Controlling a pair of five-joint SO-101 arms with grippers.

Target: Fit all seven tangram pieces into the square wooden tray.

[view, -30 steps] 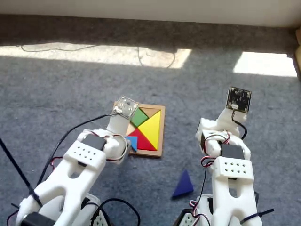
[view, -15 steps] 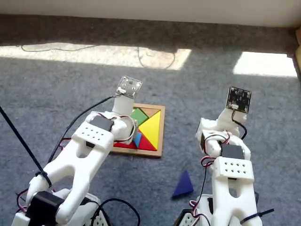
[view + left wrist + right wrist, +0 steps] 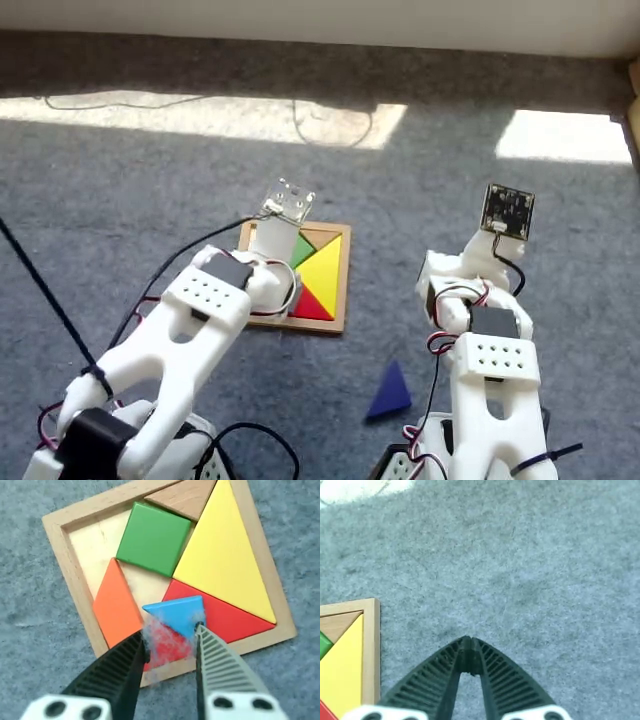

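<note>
Left wrist view puts me right over the left gripper (image 3: pixel 171 635), whose jaws stand either side of the small blue triangle (image 3: pixel 177 614) and seem to pinch it, a tuft of grey fluff (image 3: pixel 160 642) caught between them. That piece rides on top of the red triangle (image 3: pixel 235 620) instead of sitting flat, so I judge the placing step is underway. Next it needs shifting and turning into the bare gap bordered by the orange parallelogram (image 3: pixel 116 607) and green square (image 3: pixel 154 537). Beyond lie the yellow triangle (image 3: pixel 222 565) and the tray (image 3: pixel 55 525) rim. Farther off, a dark blue triangle (image 3: pixel 390 392) waits on the carpet (image 3: pixel 150 180), near the right gripper (image 3: pixel 468 662), clenched on nothing.
</note>
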